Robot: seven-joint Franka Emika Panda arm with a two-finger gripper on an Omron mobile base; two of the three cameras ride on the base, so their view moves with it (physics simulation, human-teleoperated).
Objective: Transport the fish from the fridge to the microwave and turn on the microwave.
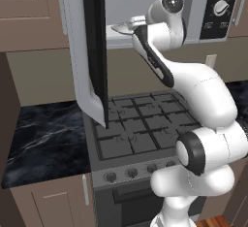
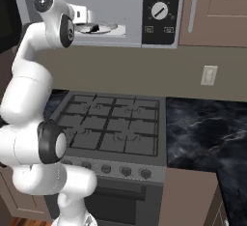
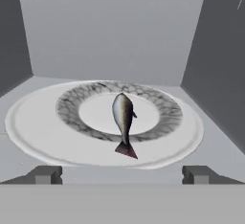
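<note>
The microwave (image 1: pixel 193 8) hangs above the stove with its door (image 1: pixel 92 51) swung wide open to the left. Inside, the slim grey fish (image 3: pixel 123 117) lies on a marbled plate (image 3: pixel 162 106) resting on the white turntable (image 3: pixel 38 132). From the right base view the plate (image 2: pixel 108 26) sits in the cavity, with the fish (image 2: pixel 95 28) a dark speck on it. My gripper (image 3: pixel 122 174) is open and empty at the cavity mouth, just short of the turntable, its fingertips (image 3: pixel 45 174) apart from the fish. The hand (image 1: pixel 127 27) (image 2: pixel 82 15) reaches into the opening. The fridge is out of view.
The microwave's dark panel with its round knob (image 1: pixel 221 7) (image 2: pixel 159 10) is right of the cavity. Below is a gas stove (image 1: pixel 140 124) (image 2: pixel 111 123) with black marble counters (image 1: pixel 43 134) (image 2: pixel 207 128) on both sides. The open door juts out over the stove's left part.
</note>
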